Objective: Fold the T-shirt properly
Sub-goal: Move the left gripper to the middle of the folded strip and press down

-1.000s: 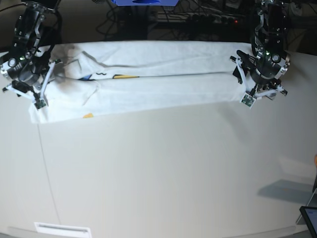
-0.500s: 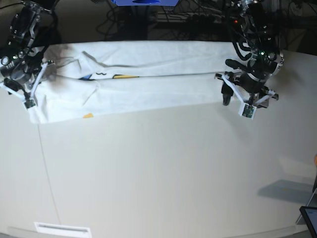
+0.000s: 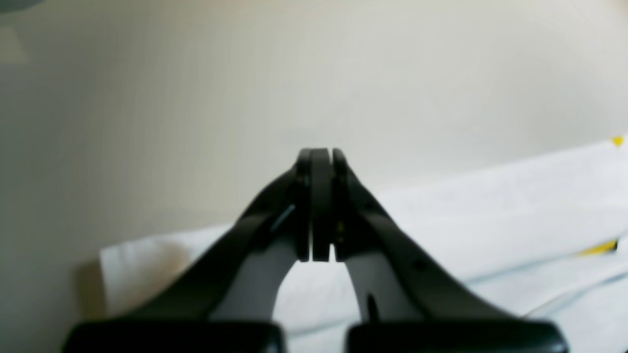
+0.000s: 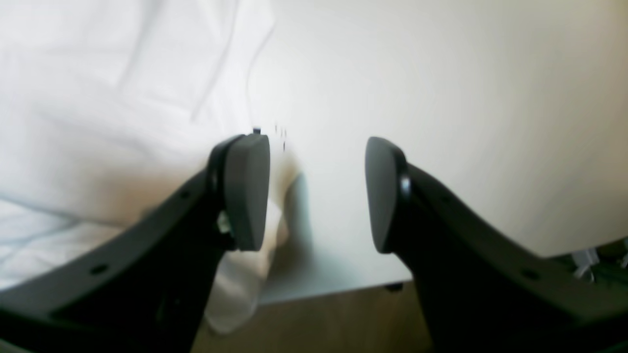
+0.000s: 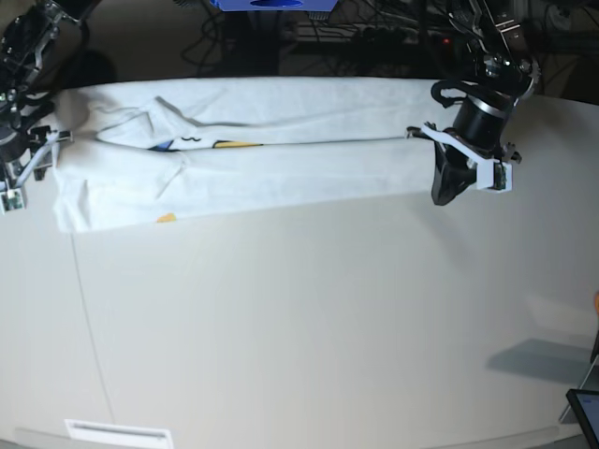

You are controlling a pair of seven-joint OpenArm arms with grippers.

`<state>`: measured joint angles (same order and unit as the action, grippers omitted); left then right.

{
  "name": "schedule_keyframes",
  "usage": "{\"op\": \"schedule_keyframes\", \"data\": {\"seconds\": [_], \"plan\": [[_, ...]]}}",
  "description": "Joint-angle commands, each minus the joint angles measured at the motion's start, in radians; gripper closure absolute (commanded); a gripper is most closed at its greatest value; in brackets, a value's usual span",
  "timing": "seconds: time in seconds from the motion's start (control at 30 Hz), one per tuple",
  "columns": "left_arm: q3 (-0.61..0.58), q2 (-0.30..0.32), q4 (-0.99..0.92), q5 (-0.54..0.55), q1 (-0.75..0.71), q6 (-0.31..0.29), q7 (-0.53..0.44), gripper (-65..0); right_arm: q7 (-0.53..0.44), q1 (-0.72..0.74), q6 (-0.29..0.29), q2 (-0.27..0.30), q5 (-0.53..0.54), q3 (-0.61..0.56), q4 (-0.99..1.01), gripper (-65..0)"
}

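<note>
The white T-shirt [image 5: 281, 164] lies folded into a long strip across the far side of the table, with bits of blue and yellow print showing along its middle crease. My left gripper [image 5: 443, 194] is shut and empty, tilted down at the strip's right end. In the left wrist view the left gripper [image 3: 321, 157] has its pads pressed together above the shirt [image 3: 490, 206]. My right gripper [image 5: 19, 173] is just off the strip's left end. In the right wrist view the right gripper [image 4: 316, 191] is open and empty beside the shirt's edge [image 4: 98, 98].
Cables and a power strip [image 5: 374, 33] run behind the table. A blue object [image 5: 271, 5] sits at the back. A dark screen corner [image 5: 585, 412] shows at the front right. A white label [image 5: 117, 432] is at the front left. The table's edge [image 4: 319, 289] is near the right gripper.
Both arms have come off the shirt's ends. The right gripper moved left, off the cloth. The left gripper turned and tilted down at the right end. The shirt has stayed flat.
</note>
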<state>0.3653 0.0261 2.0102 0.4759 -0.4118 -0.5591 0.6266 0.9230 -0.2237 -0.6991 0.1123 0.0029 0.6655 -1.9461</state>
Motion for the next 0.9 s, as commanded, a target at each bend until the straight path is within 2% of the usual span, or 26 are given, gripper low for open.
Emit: {"op": "schedule_keyframes", "data": {"seconds": [0.0, 0.03, 0.13, 0.23, 0.3, 0.37, 0.53, 0.73, 0.87], "plan": [[-0.001, 0.002, 0.013, -0.019, -0.020, -0.006, -0.070, 0.0, -0.061, -0.030, 0.001, 0.007, 0.006, -0.022, -0.019, -27.0], [-0.010, -0.001, 0.011, -0.069, -0.042, -0.006, -0.126, 0.0, -0.124, -0.061, 0.001, 0.007, 0.006, -0.060, -0.017, -22.1], [-0.038, -0.025, -0.012, -0.236, -0.094, -0.006, -0.340, 0.0, -0.289, -0.148, 0.001, 0.008, 0.004, -0.177, -0.013, 0.0], [-0.033, -0.070, -0.052, -0.349, -0.109, -0.005, -0.517, 0.0, -0.367, -0.174, 0.001, 0.005, 0.003, -0.215, -0.009, -1.6], [-0.032, -0.087, -0.101, -0.403, -0.109, -0.003, -0.601, 0.0, -0.387, -0.174, 0.001, -0.018, 0.003, -0.215, 0.009, -0.6], [-0.036, -0.088, -0.157, -0.438, -0.109, 0.004, -0.641, 0.0, -0.388, -0.170, 0.001, -0.026, 0.003, -0.215, 0.026, -0.6], [-0.041, -0.090, -0.250, -0.475, -0.117, 0.153, -0.646, 0.0, -0.382, -0.162, 0.001, -0.024, -0.004, -0.221, 0.047, -0.6], [-0.030, -0.084, -0.268, -0.478, -0.158, 0.216, -0.632, 0.0, -0.382, -0.119, 0.001, -0.035, -0.183, -0.269, 0.116, -0.6], [-0.022, -0.048, -0.305, -0.478, -0.129, 0.228, -0.477, 0.0, -0.385, -0.084, 0.001, -0.036, -0.211, -0.270, 0.218, -0.6]]}}
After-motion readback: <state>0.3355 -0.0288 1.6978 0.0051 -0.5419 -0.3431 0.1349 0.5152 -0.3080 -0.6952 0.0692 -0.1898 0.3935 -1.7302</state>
